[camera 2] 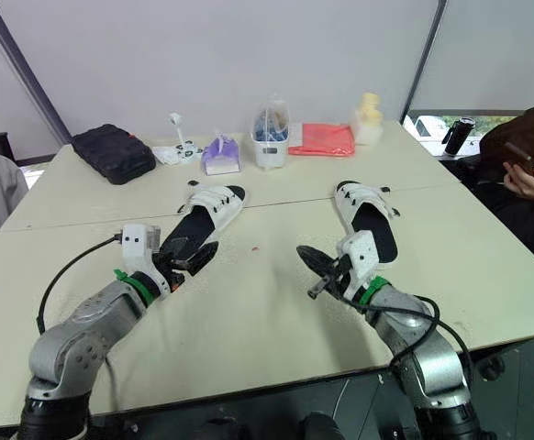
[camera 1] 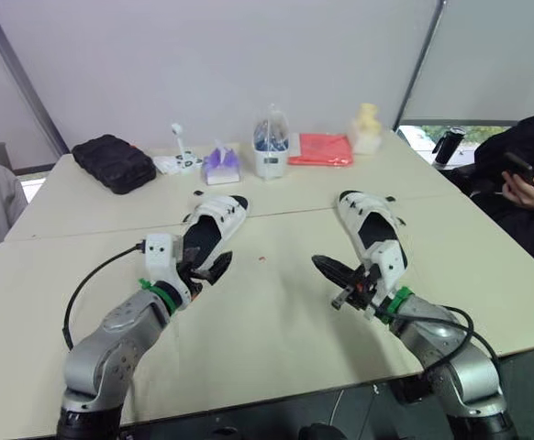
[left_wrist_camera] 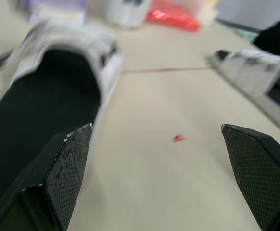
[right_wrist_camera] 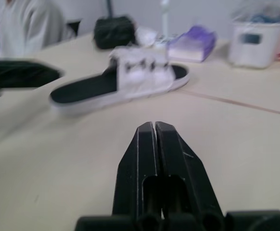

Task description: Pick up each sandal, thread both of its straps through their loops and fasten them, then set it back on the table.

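Two grippers low over my worktop point(camera 1: 276, 321): left gripper point(left_wrist_camera: 157, 130) spread wide at the heel of the left sandal point(camera 1: 216, 220), right gripper point(right_wrist_camera: 154, 126) pinched together, empty, near the right sandal point(camera 1: 374, 229). Pale wall point(camera 1: 203, 64) behind; a person point(camera 1: 524, 174) is cropped at the worktop's right edge.

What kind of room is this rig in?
Probably an office or meeting room used as a test space: pale tables pushed together along a seam, a plain partition wall behind them, and a seated person holding a phone at the side.
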